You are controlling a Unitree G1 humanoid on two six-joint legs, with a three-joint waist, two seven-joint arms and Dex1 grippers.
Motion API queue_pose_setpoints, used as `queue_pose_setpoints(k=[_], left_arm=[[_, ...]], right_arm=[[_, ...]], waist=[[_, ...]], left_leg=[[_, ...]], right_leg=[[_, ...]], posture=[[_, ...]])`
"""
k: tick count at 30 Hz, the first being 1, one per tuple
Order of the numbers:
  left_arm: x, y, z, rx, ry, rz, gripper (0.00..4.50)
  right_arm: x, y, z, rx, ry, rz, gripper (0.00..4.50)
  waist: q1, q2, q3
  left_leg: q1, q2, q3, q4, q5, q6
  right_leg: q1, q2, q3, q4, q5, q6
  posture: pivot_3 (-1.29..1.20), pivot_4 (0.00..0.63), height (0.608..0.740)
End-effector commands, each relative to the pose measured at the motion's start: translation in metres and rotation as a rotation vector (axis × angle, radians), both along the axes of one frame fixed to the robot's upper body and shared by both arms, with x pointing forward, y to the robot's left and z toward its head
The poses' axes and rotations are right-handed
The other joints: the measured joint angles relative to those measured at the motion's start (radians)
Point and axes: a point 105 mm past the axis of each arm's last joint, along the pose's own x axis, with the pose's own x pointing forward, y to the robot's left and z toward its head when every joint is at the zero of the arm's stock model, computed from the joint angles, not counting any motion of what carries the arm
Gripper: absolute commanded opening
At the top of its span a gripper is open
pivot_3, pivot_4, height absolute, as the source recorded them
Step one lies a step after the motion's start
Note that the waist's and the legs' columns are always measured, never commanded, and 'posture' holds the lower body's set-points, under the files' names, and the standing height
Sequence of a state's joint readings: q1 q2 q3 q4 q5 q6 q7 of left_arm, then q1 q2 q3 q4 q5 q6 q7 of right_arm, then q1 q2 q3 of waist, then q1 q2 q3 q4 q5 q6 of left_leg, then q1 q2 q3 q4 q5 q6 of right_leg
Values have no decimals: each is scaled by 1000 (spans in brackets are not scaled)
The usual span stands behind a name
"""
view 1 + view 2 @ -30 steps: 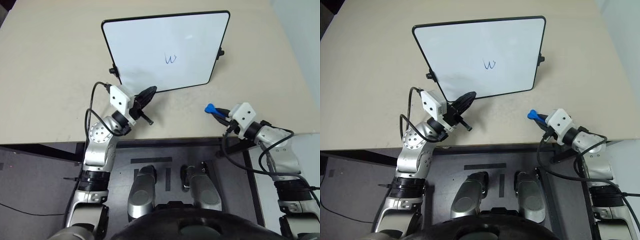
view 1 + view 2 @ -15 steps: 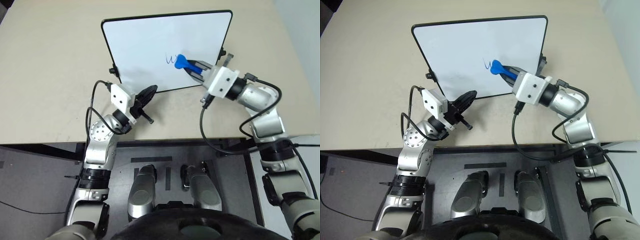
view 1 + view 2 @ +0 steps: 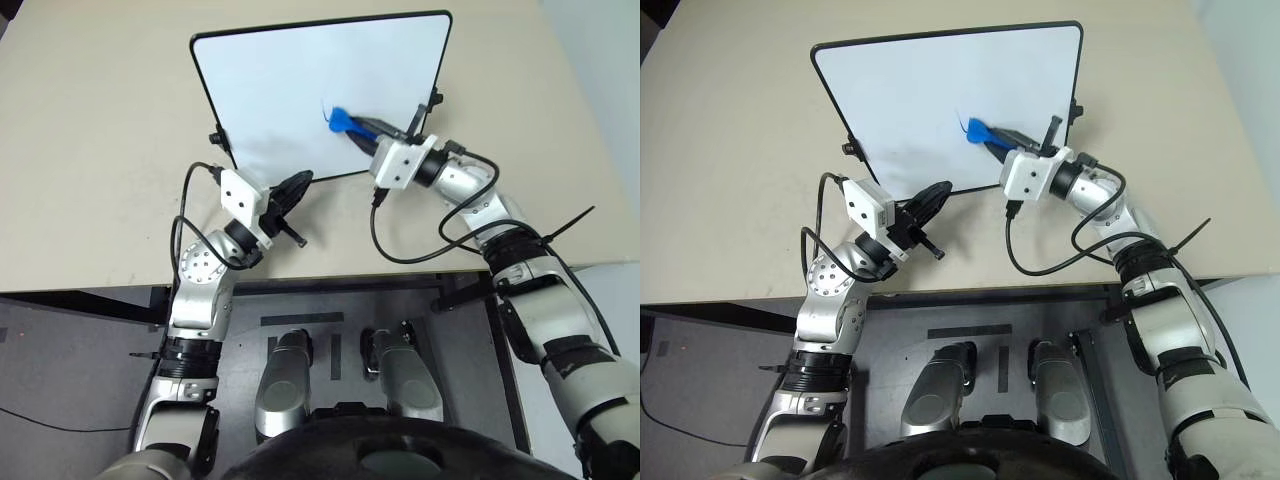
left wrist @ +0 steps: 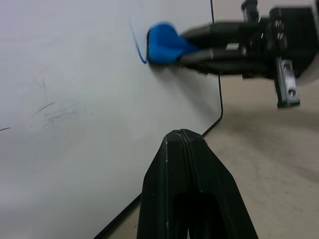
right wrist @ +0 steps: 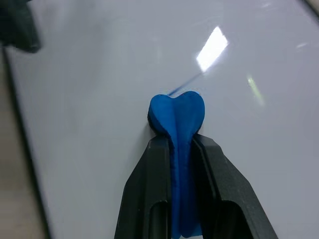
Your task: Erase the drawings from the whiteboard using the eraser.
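Moved since earlier: we are seeing our right arm, which a moment ago was hanging low off the board's 4 o'clock corner, now reaching across to the middle of the board; most of the blue "w" is gone.
Eraser: the small bright blue bone-shaped eraser (image 5: 177, 118) is being pressed head-first against the large white whiteboard with the thin black frame (image 3: 290, 90), just right of the board's centre.
Drawing: only a thin blue marker stroke (image 4: 135, 46) is showing, poking out at the eraser's 11 o'clock in the head views.
Right gripper: our right gripper (image 5: 179, 149) is clenching the eraser's shank between both black fingers.
Left gripper: our left gripper (image 4: 183, 137) is clenched on nothing, its tips pointing at the board's lower edge near 7 o'clock, just short of the frame.
Step in hand: we judge we are mid-wipe, with the squiggle nearly cleared.
Next move: it calls for keeping the head flat on the surface and sweeping toward 11 o'clock over the leftover stroke.
Arm pose: our right forearm is stretching in from 4 o'clock, wrist roughly level, cable looping below it; our left arm is bent, hovering by the board.
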State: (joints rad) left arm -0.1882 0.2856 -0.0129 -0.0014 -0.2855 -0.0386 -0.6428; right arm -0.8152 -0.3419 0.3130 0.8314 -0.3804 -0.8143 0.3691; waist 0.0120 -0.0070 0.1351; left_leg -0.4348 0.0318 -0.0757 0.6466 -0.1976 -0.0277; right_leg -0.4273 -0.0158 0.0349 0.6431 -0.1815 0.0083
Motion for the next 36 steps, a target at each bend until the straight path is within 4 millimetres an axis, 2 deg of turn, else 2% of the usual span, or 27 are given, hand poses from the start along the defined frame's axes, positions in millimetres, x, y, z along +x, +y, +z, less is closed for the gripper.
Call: queue_pose_setpoints(k=[1,4,11,14,17,22,25,28,32,36], left_arm=[[-3,2,13,-6,-59,9,0],[-3,2,13,-4,-59,8,0],[0,1,15,-1,-62,2,0],[0,0,15,-2,-63,-1,0],[1,-1,15,-4,-64,-3,0],[1,-2,16,-7,-67,-4,0],[1,-2,16,-8,-68,-4,0],[1,-2,16,-7,-68,-4,0],[1,-2,15,-6,-66,-6,0],[0,-2,15,-5,-67,-7,0]], right_arm=[[1,6,5,8,-32,15,403],[5,5,17,35,-84,-6,403],[10,5,62,129,-274,-37,403],[9,9,69,145,-301,-25,403],[10,12,59,114,-269,-20,403],[9,17,16,9,-143,-7,403],[8,15,0,-26,-105,-17,403],[10,12,-5,-35,-85,-32,403],[9,5,-2,-30,-92,-39,403],[0,-7,1,3,-55,-11,403]], waist=[[-1,0,0],[-1,1,0],[-3,1,1],[-3,1,1],[-3,1,1],[-4,1,1],[-5,1,1],[-5,1,1],[-5,1,1],[1,1,1]], left_leg=[[0,0,0,0,0,-1],[-1,0,0,0,0,-2],[-1,0,0,0,0,-2],[-1,0,0,0,0,-2],[-1,0,0,0,-1,-3],[-1,0,0,-1,-1,-3],[-1,0,0,-1,-1,-4],[-1,0,0,-1,-5,-10],[-1,0,0,-1,-5,-11],[-2,0,0,-1,-5,-11]], right_leg=[[-1,0,0,0,0,-1],[-1,0,0,1,2,-1],[-2,0,0,0,2,-2],[-2,0,0,0,2,-2],[-2,0,0,0,2,-2],[-2,0,0,0,2,-2],[-2,0,0,0,3,-2],[-2,0,0,0,4,-3],[-2,0,0,0,6,-3],[-2,0,0,-1,5,-2]], posture=[[0,150,740],[0,150,740],[0,150,740],[0,150,740],[0,150,740],[0,150,740],[0,150,740],[0,150,740],[0,150,740],[0,150,740]])
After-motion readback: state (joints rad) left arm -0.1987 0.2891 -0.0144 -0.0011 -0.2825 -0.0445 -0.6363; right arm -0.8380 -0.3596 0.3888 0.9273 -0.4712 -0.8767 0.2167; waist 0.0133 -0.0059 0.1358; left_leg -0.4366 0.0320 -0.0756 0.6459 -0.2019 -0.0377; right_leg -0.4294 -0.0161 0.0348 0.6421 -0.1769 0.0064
